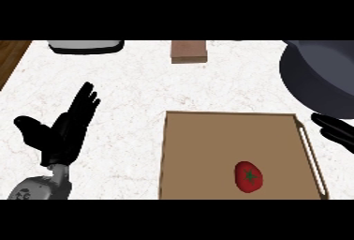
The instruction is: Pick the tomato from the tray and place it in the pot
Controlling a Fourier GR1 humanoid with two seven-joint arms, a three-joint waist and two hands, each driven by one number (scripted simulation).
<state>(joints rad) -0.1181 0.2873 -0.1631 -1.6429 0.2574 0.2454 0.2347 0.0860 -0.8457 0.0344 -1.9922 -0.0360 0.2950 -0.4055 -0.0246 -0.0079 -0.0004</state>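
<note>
I see the tomato (248, 176) lying in the tray (207, 140), toward its near right part, with nothing touching it. The pot (318, 77) sits past the tray's far right corner, cut off by the edge. My left hand (61, 131) rests at the left over the counter (131, 84), fingers straight and spread, holding nothing. Of my right hand (335, 129) only dark fingers show beside the tray's right rim; I cannot tell their state.

Small brown wooden block (188, 51), rectangular, on white marble counter (138, 84), well beyond left hand, to its right. White-and-black flat appliance (86, 46) at far edge, straight beyond that hand.
</note>
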